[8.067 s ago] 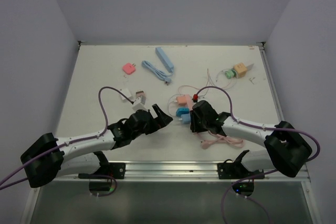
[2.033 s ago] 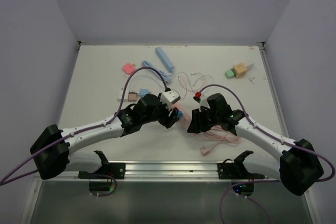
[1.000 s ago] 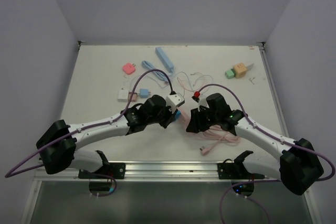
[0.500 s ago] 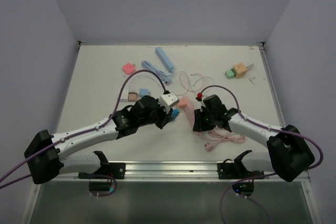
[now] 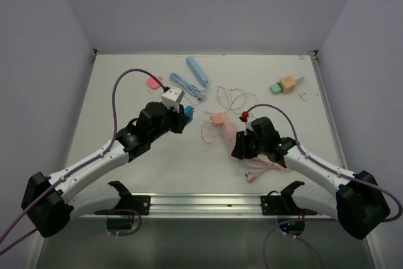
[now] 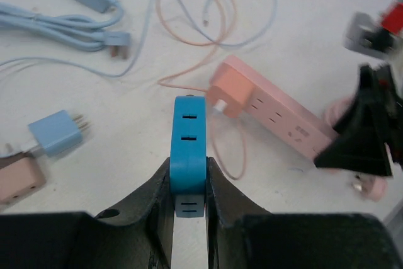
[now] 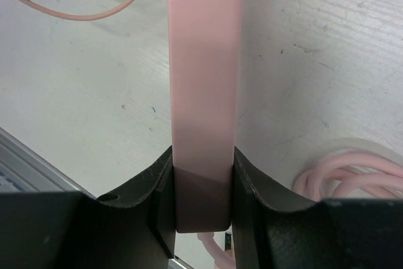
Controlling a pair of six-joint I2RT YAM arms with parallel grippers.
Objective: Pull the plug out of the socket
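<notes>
From above, the blue plug hangs mid-bench, apart from the pink socket strip on its right. Left wrist: the left gripper pinches the plug, long axis forward. Right wrist: the right gripper clamps the strip's end.

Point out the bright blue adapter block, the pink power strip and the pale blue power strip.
Bright blue plastic adapter block point(image 6: 189, 137): left wrist view, slotted top face.
Pink plastic power strip point(image 6: 277, 114): left wrist view, socket face.
Pale blue plastic power strip point(image 5: 198, 71): top external view, mid-body.
</notes>
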